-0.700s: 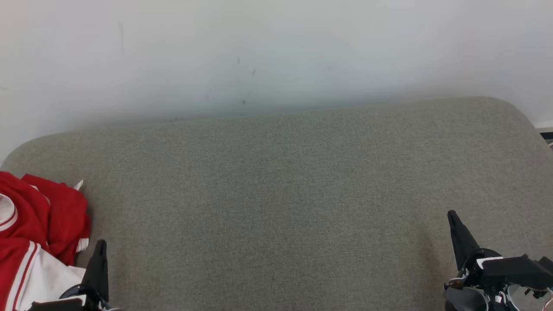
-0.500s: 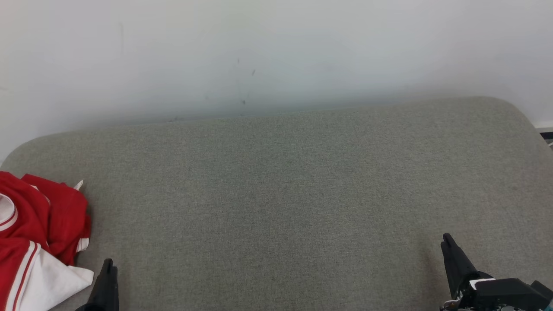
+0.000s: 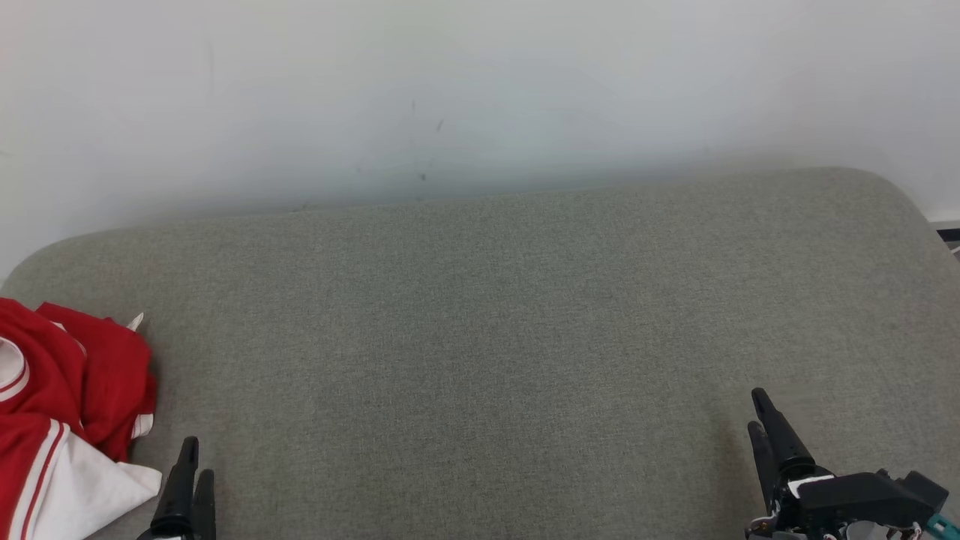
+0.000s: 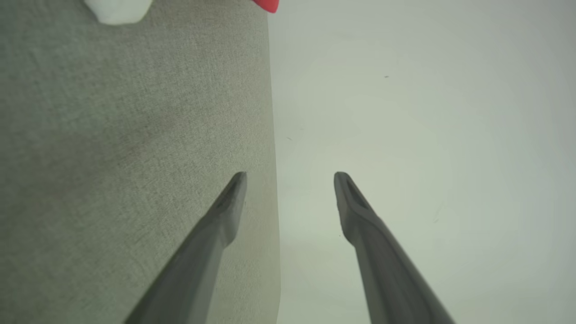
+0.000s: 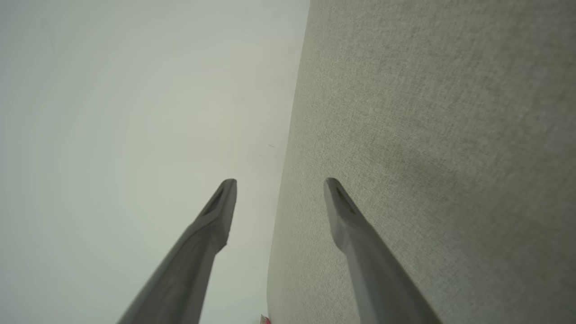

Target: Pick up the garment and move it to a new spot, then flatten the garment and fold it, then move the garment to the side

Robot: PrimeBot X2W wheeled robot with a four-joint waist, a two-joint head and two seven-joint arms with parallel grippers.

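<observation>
garment (image 3: 52, 420): at 8 o'clock in the head view, cut by the left and bottom edges; its kind and full outline cannot be told
garment, left wrist view: a white corner and a red tip at 12 o'clock, the rest cut off
left end effector (image 3: 196, 459): two fingertips at 7 o'clock, body below the bottom edge
right end effector (image 3: 756, 410): housing at 5 o'clock, cut by the bottom edge
surface (image 3: 480, 337): near edge out of frame at 6 o'clock
dark object (image 3: 951, 236): a sliver at 3 o'clock, unidentifiable
wall specks (image 3: 422, 178): too small to tell

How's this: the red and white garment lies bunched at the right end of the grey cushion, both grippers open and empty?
Wrong end: the head view shows the garment at the left end of the cushion. Left gripper and right gripper are open and empty.
</observation>
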